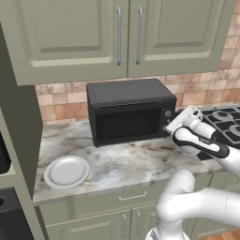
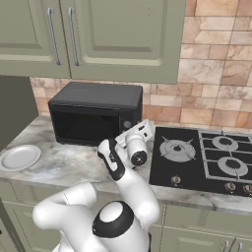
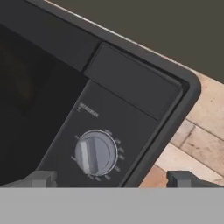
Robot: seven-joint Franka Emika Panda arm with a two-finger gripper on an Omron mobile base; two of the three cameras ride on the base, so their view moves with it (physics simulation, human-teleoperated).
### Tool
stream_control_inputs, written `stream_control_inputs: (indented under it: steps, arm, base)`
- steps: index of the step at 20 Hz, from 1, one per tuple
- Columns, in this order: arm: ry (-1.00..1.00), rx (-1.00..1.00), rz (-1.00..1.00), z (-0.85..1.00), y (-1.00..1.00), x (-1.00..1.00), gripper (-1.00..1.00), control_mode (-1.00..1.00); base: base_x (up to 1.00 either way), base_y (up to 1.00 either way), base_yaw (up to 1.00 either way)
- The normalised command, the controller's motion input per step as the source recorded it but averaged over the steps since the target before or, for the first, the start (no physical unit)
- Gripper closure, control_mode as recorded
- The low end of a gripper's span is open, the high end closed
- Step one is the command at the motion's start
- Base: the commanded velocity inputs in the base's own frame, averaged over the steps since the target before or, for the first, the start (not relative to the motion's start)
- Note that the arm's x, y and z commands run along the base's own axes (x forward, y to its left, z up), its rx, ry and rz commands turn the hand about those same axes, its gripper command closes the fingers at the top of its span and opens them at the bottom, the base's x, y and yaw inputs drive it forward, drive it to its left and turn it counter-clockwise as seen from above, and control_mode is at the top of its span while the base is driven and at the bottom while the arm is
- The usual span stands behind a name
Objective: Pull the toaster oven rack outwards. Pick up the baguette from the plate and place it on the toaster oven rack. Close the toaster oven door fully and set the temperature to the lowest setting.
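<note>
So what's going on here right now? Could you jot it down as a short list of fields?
setting: kitchen counter under wall cupboards
oven: toaster oven at the back of the counter, door shut
plate: plate with nothing on it, left of the oven near the counter's front edge
tool: tool open, up close to the oven's right-hand control strip
knob: round knob just ahead of the tool's tips
stove: gas stove right of the oven

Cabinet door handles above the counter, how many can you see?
2. In the left base view, one handle runs down the left door's inner edge and the other handle down the right door's, side by side above the toaster oven. More could lie outside the frame.
</note>
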Motion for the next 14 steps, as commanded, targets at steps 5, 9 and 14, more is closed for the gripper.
stream_control_inputs:
  steps: [5, 9, 14]
  arm:
    - [-0.01, -0.11, 0.00, 0.00, 0.14, 0.02, -1.00, -1.00]
    - [-0.02, -0.03, 0.00, -0.01, 0.12, 0.00, -1.00, -1.00]
    - [-0.01, 0.00, 0.00, -0.03, 0.08, 0.00, -1.00, -1.00]
  base:
    - [0.00, 0.00, 0.00]
    - [0.00, 0.00, 0.00]
    - [0.00, 0.00, 0.00]
